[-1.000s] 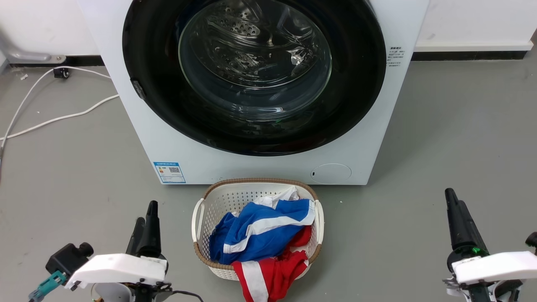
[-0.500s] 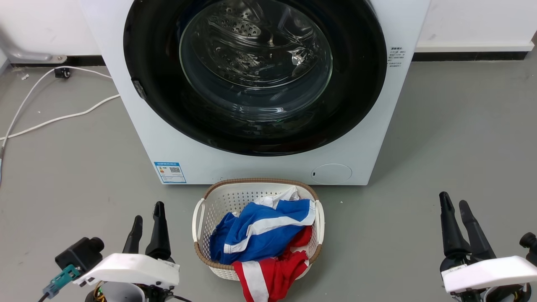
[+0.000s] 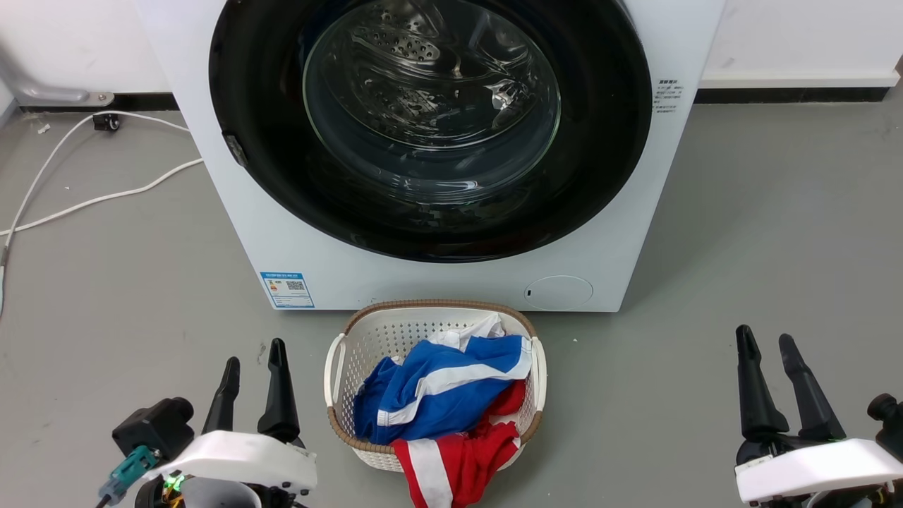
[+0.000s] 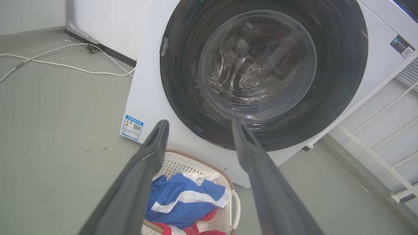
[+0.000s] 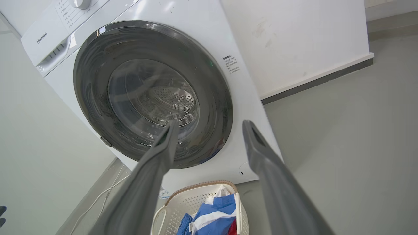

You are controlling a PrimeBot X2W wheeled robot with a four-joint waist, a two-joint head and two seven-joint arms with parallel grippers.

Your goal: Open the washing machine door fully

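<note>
One white washing machine (image 3: 437, 282) stands at the far centre. Its single washing machine door (image 3: 430, 120) is shut flat against the front, nearly as wide as the cabinet, with a small grey tab (image 3: 234, 149) on its left rim. Bare grey floor (image 3: 741, 233) lies open on both sides. One white laundry basket (image 3: 367, 331) sits just near of the machine, holding blue, red and white clothes (image 3: 437, 388). Two grippers flank it, the left gripper (image 3: 254, 355) and the right gripper (image 3: 764, 336), each with fingers spread and empty, well short of the door. The panel reads "Hisense" (image 5: 41, 37), and a blue sticker (image 3: 286, 290) marks the lower left corner.
</note>
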